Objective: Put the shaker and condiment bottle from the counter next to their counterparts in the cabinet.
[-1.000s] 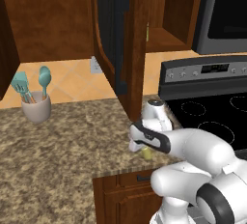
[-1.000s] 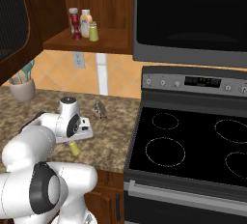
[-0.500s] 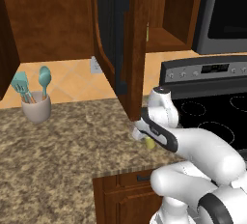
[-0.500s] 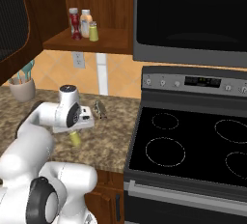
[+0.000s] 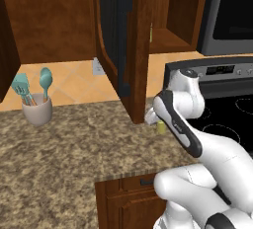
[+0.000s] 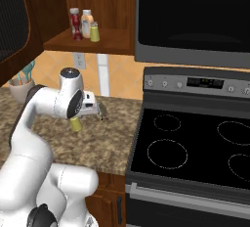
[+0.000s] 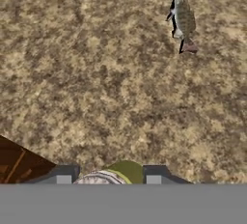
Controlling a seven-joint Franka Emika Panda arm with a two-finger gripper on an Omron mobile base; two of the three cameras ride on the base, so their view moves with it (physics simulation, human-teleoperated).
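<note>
My gripper (image 6: 77, 120) is shut on the shaker (image 6: 75, 124), a tiny yellow-green cylinder, and holds it a little above the counter (image 5: 59, 149). From the left base the shaker (image 5: 160, 127) hangs beside the open cabinet door (image 5: 123, 45). In the hand view the shaker's top (image 7: 123, 172) sits between my fingertips at the bottom. On the cabinet shelf (image 6: 112, 42) stand a red bottle (image 6: 75, 24) with a white cap, a pale bottle (image 6: 87, 23) and a yellow-green shaker (image 6: 94, 32). I cannot tell whether that red bottle is the condiment bottle from the counter.
A small grey fish-like object (image 7: 182, 22) lies on the counter just ahead of the hand. A crock of teal utensils (image 5: 37, 109) stands at the back left. The black stove (image 6: 195, 147) is to the right, with a microwave (image 6: 195, 15) above it.
The arm has risen and carried the shaker up off the counter, closer to the cabinet door. The base and the things on the shelf have stayed put.
</note>
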